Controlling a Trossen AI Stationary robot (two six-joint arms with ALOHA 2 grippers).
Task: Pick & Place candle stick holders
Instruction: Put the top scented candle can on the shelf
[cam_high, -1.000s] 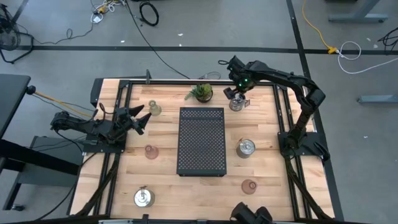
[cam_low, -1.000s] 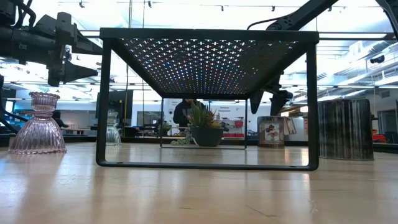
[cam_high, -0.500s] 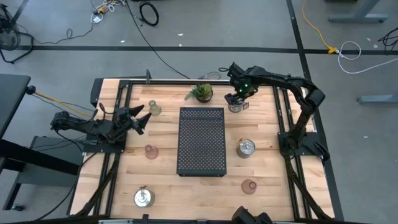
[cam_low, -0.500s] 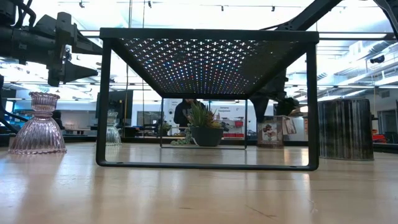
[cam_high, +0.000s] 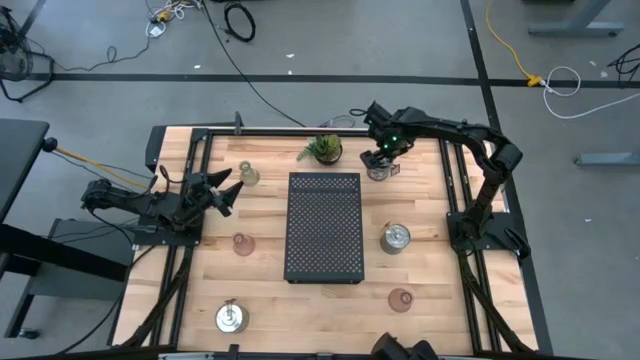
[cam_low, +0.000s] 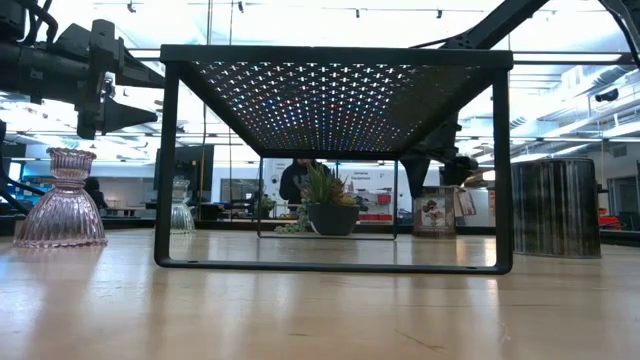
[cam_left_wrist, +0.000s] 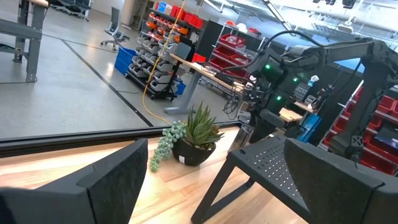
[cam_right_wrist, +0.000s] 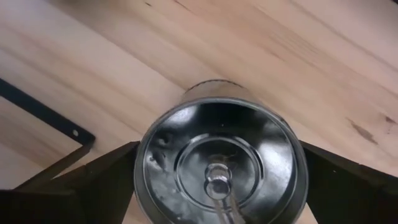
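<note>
Straddling a silver holder (cam_right_wrist: 219, 171) near the bench's (cam_high: 420, 270) far edge, just right of the plant (cam_high: 323, 149), the right pincer (cam_high: 380, 163) stands fully open, fingers either side of the rim, nothing gripped yet. Best move here: settle lower so the pads meet the wall below the lip, stay centred, then close gently, because that polished metal looks slippery. The left pincer (cam_high: 222, 190) waits wide open and empty at the left edge. The other holders stand scattered around the tray (cam_high: 324, 227). Pale wood planks underfoot, with a workshop beyond: red shelving, and possibly a person far back, hard to tell.
</note>
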